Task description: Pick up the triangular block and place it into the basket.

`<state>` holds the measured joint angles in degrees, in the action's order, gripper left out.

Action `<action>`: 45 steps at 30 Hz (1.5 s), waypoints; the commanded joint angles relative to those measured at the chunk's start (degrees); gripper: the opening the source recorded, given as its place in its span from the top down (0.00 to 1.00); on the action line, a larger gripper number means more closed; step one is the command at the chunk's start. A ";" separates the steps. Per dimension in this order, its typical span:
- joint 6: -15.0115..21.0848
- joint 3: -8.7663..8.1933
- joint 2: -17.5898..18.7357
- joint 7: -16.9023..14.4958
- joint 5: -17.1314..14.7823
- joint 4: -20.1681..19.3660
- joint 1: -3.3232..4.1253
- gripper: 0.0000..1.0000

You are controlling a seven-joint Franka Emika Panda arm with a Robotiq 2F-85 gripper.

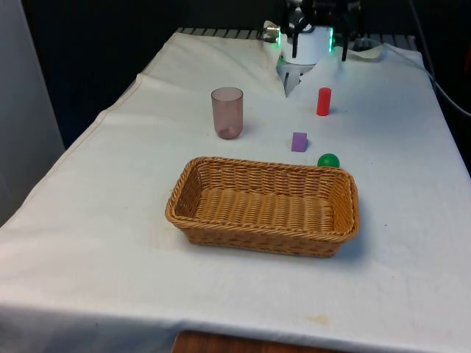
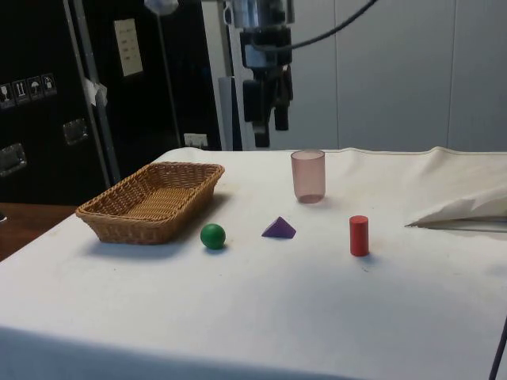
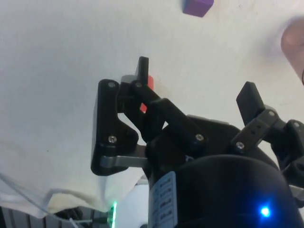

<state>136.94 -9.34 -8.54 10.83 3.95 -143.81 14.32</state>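
The purple triangular block (image 1: 299, 141) (image 2: 279, 229) (image 3: 198, 5) lies on the white cloth between the red cylinder and the basket. The wicker basket (image 1: 184, 193) (image 2: 107, 212) stands in the middle of the table with nothing in it. My gripper (image 1: 319, 50) (image 2: 271, 131) (image 3: 195, 78) hangs open high above the cloth, on the robot's side of the block and well apart from it. Nothing is between its fingers. In the wrist view the red cylinder (image 3: 150, 81) peeks out from behind one finger.
A translucent pink cup (image 1: 227, 112) (image 2: 308, 176) stands upright on the front view's left of the block. A red cylinder (image 1: 324, 101) (image 2: 359, 235) stands behind the block, and a green ball (image 1: 328, 160) (image 2: 212, 236) lies just behind the basket's far corner. A raised cloth fold (image 1: 293, 77) (image 2: 463, 210) lies near the robot.
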 commanded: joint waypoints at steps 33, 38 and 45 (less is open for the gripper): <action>20.05 -1.32 13.35 1.32 0.17 -4.35 -0.46 0.00; 21.49 -1.43 15.18 0.06 -0.17 -4.30 -0.46 0.00; 22.57 -1.60 16.44 -2.64 -0.23 -4.24 -0.63 0.00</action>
<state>158.82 -11.12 7.85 8.82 4.01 -147.94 13.81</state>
